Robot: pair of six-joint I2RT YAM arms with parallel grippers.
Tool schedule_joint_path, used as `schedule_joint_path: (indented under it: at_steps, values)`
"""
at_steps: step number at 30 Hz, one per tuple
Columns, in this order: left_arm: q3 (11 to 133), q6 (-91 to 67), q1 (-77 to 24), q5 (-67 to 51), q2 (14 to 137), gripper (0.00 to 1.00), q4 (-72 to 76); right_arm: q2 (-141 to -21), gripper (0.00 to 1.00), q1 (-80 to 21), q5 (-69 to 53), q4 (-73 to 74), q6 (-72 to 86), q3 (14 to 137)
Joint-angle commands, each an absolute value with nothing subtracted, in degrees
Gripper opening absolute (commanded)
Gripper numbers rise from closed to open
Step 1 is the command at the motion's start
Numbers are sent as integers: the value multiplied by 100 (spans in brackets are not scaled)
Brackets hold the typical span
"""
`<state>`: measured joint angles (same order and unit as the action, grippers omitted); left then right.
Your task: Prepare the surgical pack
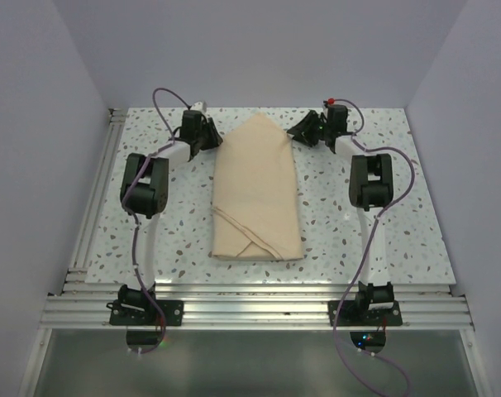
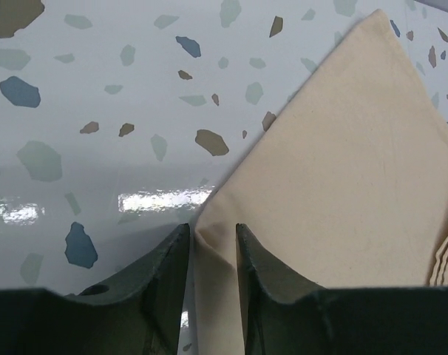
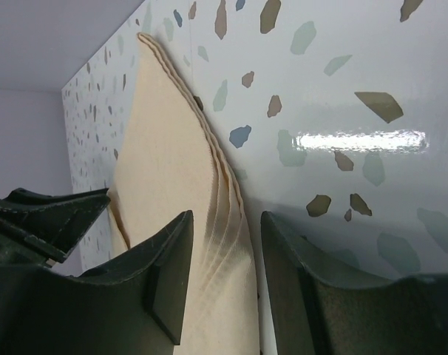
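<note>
Your tan bundle lies in the middle of the table, folded long, with its pointed end away from the arm bases. Your left gripper is at the bundle's far left slanted edge. Its jaws stand narrowly apart with a fold of the cloth between them, and I cannot tell if they press it. Your right gripper is at the bundle's far right slanted edge. Its jaws are wider apart, around the layered cloth edge.

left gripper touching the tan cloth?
Cannot tell. Left wrist view: tan cloth edge sits between the left gripper jaws, but pressed against them or lying beneath doesn't show.
</note>
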<state>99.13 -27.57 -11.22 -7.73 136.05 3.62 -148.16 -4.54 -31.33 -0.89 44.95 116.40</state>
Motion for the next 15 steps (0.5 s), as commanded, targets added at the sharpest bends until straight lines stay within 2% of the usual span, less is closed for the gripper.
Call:
schedule_joint_path:
  at_steps: [1, 6, 9, 11, 12, 14, 15]
  values:
    - [10177, -2839, -1055, -1081, 13974, 35, -228, -15064, 46, -606, -3191, 106, 4526, 11751]
    - [10318, -2944, -1055, -1204, 14142, 29, -246, -15108, 45, -659, -3217, 149, 4509, 11786]
    - [10318, -3006, -1055, -1265, 14185, 23, -176, -15135, 37, -659, -3208, 132, 4526, 11786]
    - [10449, -3006, -1055, -1292, 14264, 20, -219, -15170, 30, -659, -3217, 106, 4570, 11821]
    - [10494, -2997, -1055, -1301, 14282, 18, -255, -15222, 20, -659, -3225, 97, 4614, 11856]
    - [10616, -2980, -1055, -1336, 14343, 12, -325, -15284, 12, -659, -3321, 62, 4702, 12014]
    - [10617, -2971, -1046, -1345, 14344, 4, -334, -15310, 4, -659, -3348, 35, 4789, 12058]
